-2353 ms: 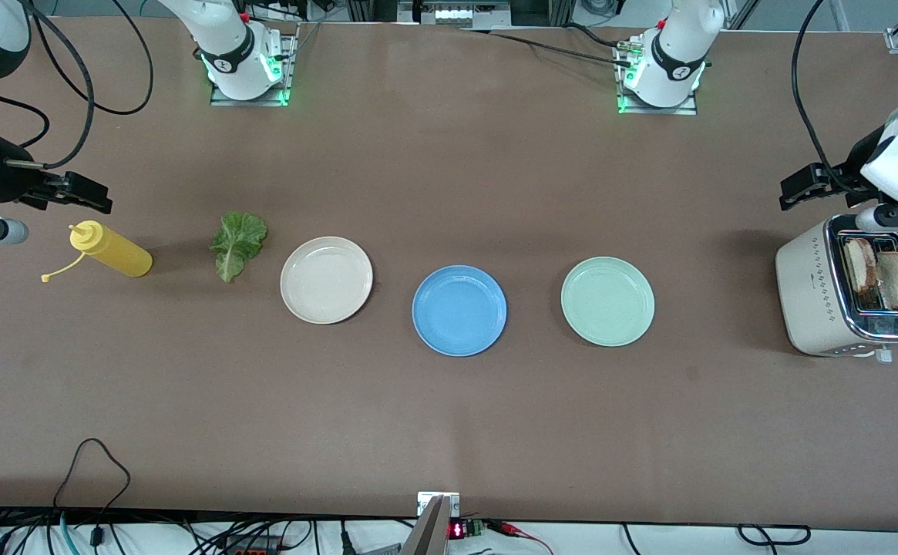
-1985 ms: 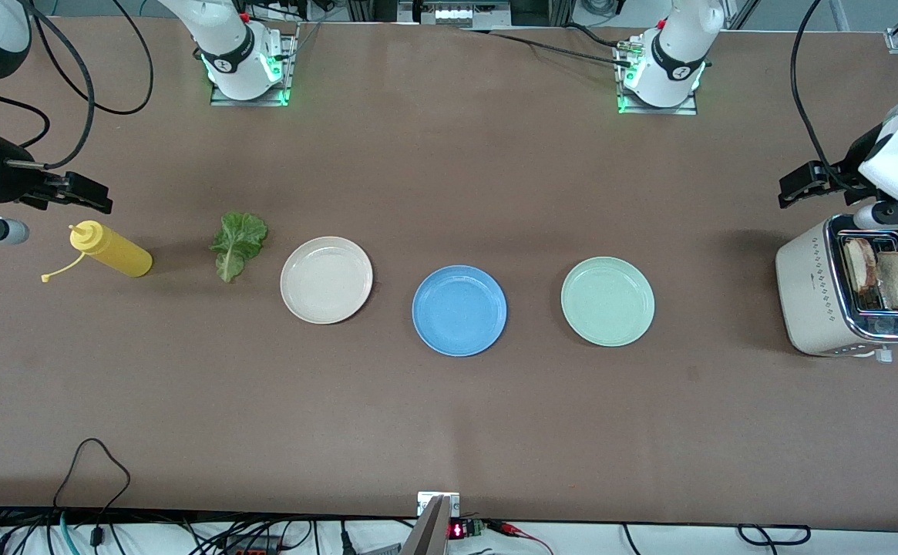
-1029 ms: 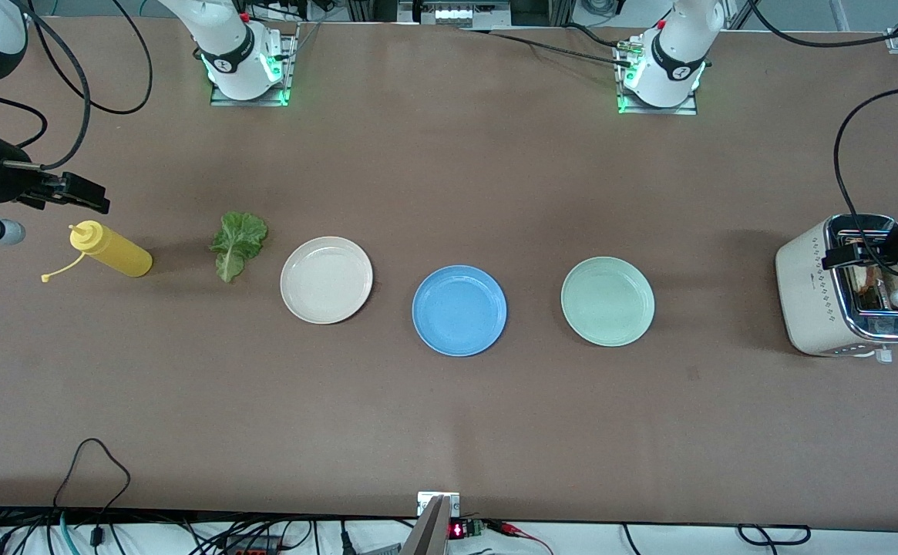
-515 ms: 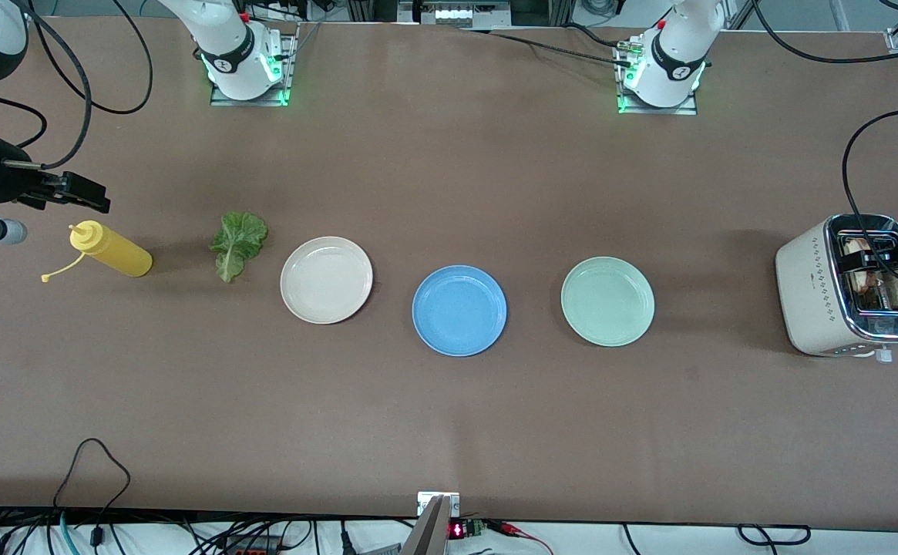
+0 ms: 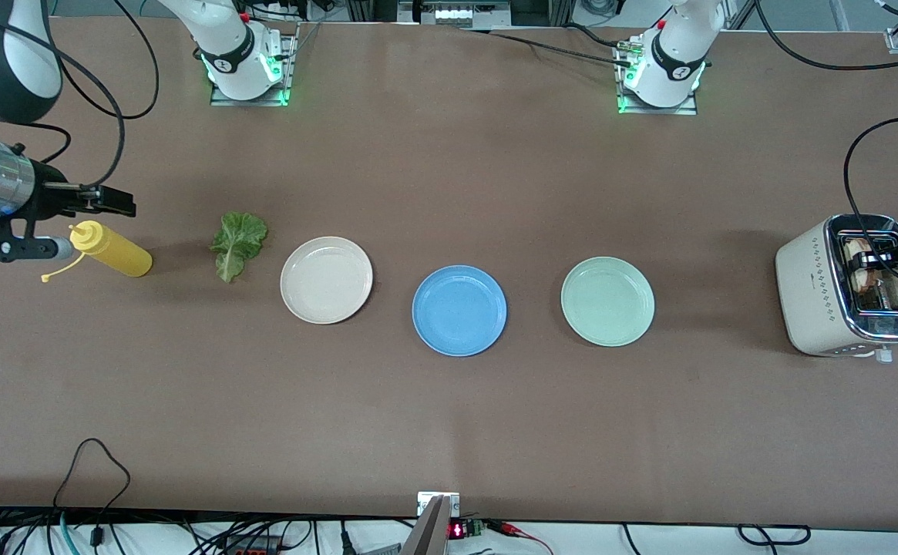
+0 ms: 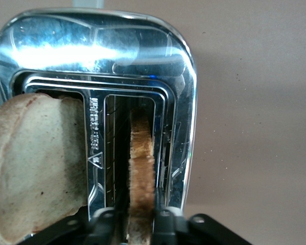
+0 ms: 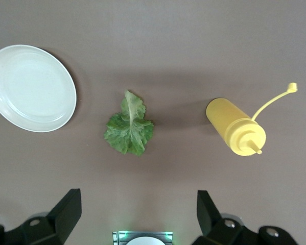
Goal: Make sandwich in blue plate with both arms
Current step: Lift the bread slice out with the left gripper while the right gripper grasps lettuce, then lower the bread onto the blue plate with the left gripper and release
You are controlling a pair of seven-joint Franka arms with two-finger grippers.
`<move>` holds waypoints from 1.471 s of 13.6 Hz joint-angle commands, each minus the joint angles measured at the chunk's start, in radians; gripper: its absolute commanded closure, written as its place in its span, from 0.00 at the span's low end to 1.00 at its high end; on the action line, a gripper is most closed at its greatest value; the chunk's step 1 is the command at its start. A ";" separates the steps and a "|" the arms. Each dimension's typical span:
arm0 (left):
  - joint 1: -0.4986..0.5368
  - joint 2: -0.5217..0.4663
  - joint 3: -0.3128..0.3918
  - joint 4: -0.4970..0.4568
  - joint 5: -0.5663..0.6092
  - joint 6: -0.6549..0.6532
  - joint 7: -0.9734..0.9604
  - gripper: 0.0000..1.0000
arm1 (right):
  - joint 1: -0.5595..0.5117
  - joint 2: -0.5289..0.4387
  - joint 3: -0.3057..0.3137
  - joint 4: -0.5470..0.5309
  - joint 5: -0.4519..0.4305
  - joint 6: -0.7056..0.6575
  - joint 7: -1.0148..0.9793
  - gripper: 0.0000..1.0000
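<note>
The blue plate [image 5: 459, 310] lies empty at the table's middle. A lettuce leaf [image 5: 238, 243] lies on the table toward the right arm's end; it also shows in the right wrist view [image 7: 128, 127]. Two toasted bread slices stand in the toaster [image 5: 811, 293] at the left arm's end. My left gripper [image 5: 877, 260] is down at the toaster top, shut on the upright slice [image 6: 141, 168] in one slot; the gripper [image 6: 136, 227] straddles it. The other slice [image 6: 35, 168] leans out of the neighbouring slot. My right gripper [image 5: 105, 204] is open and empty over the table by the mustard bottle.
A yellow mustard bottle [image 5: 113, 250] stands upright beside the lettuce. A cream-white plate [image 5: 326, 279] and a pale green plate [image 5: 607, 301] flank the blue plate. The toaster stands near the table's end edge.
My left gripper moved from beside the toaster to over it, came down onto a slot and closed on a slice. My right gripper shifted slightly toward the lettuce.
</note>
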 commanded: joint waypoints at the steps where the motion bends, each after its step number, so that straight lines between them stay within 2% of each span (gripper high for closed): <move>1: 0.017 0.001 -0.008 0.017 0.012 -0.023 0.021 0.99 | -0.001 -0.046 0.003 -0.160 0.010 0.152 -0.012 0.00; 2: 0.017 -0.006 -0.009 0.050 0.012 -0.051 0.033 1.00 | 0.002 -0.058 0.003 -0.224 0.010 0.221 -0.012 0.00; 3: 0.017 -0.010 -0.017 0.123 0.010 -0.131 0.067 0.99 | 0.004 -0.063 0.005 -0.282 0.010 0.296 -0.012 0.00; 5: -0.003 -0.008 -0.026 0.345 -0.007 -0.370 0.139 0.99 | 0.005 -0.060 0.006 -0.394 0.010 0.447 -0.012 0.00; 7: -0.044 -0.010 -0.089 0.478 -0.008 -0.511 0.144 0.99 | 0.021 -0.052 0.006 -0.487 0.010 0.577 -0.012 0.00; 9: -0.046 -0.026 -0.231 0.497 -0.040 -0.581 0.121 0.99 | 0.021 -0.017 0.005 -0.562 0.010 0.731 -0.012 0.00; 10: -0.044 -0.023 -0.279 0.483 -0.116 -0.582 0.070 0.99 | 0.021 0.012 0.006 -0.577 0.010 0.781 -0.012 0.00; 13: -0.139 0.051 -0.304 0.436 -0.307 -0.491 -0.133 0.99 | 0.025 0.090 0.006 -0.581 0.008 0.875 -0.012 0.00; 16: -0.247 0.124 -0.305 0.381 -0.454 -0.313 -0.258 0.99 | 0.030 0.167 0.006 -0.581 0.008 0.949 -0.012 0.00; 20: -0.397 0.191 -0.305 0.281 -0.605 -0.034 -0.359 0.99 | 0.042 0.221 0.006 -0.581 0.008 0.961 -0.013 0.00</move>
